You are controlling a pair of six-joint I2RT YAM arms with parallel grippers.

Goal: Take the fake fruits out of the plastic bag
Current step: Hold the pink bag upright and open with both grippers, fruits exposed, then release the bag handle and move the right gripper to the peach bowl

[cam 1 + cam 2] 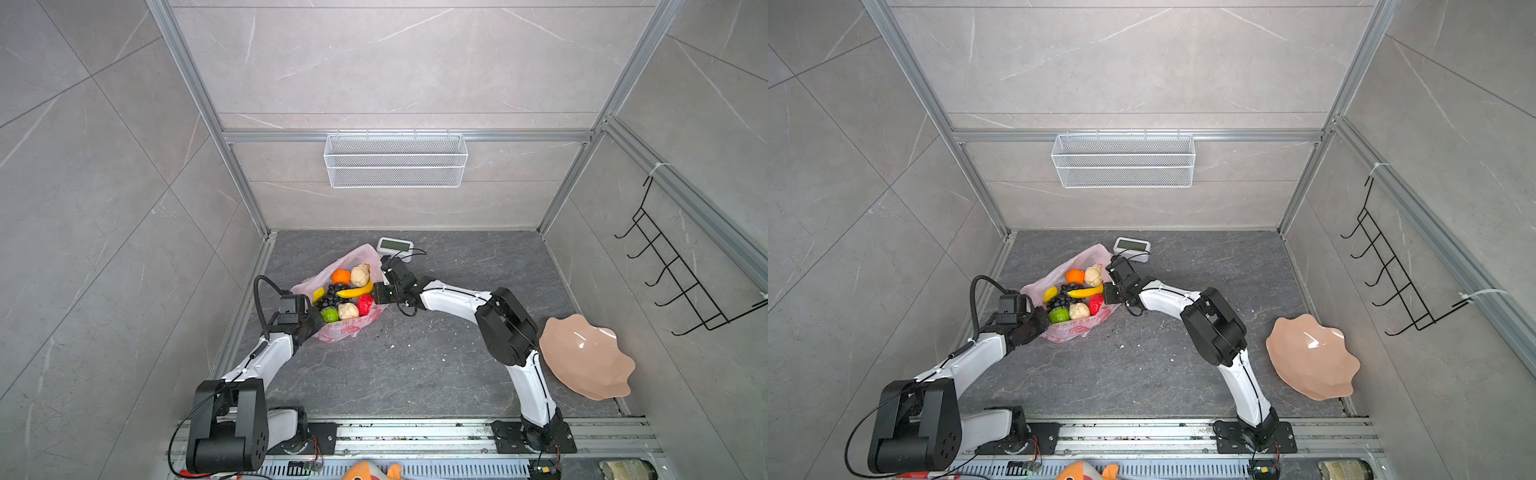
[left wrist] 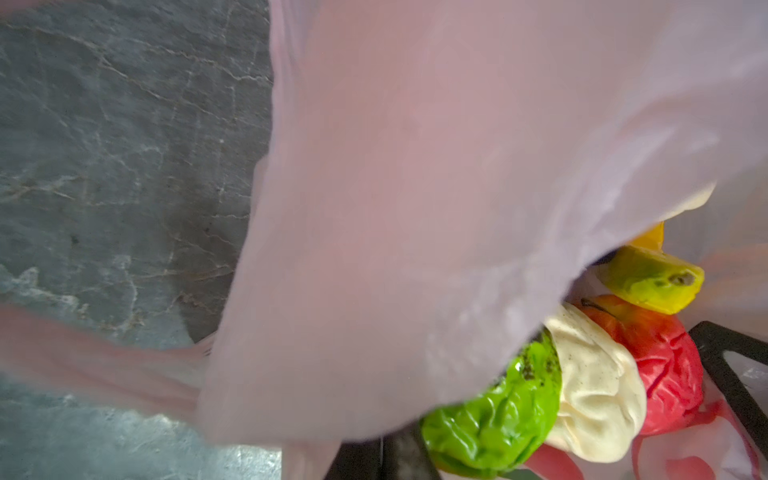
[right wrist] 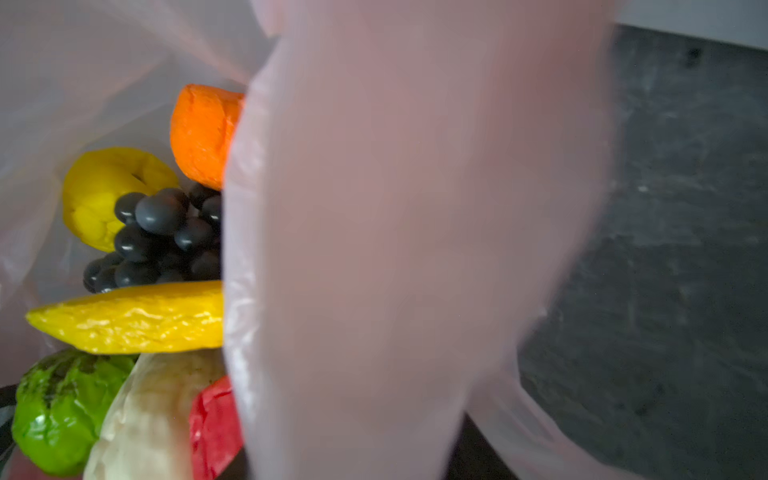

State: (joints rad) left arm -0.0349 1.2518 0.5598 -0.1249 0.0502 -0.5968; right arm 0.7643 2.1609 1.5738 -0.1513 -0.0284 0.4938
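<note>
Pink film of the plastic bag (image 2: 415,187) lies closest to both wrist lenses, blurred and veiling most of each view. Bag location: lying on the dark stone tabletop (image 1: 415,365), mouth spread open. Contents: fake fruits (image 1: 348,293) heaped inside, none outside. Left gripper (image 1: 314,324): at the bag's near rim, jaws pressed together, apparently pinching film. Right gripper (image 1: 379,292): at the bag's opposite rim; jaws hidden by film, state cannot be determined. Assessment: bag is limp, slippery, tear-prone; hold it by rim or handle loop. Fruits appear light, glossy, dented, likely to skid or roll. Banana (image 1: 355,290) lies uppermost in the bag; grasp across its middle. Grape bunch (image 3: 162,232) offers bumpy purchase.
</note>
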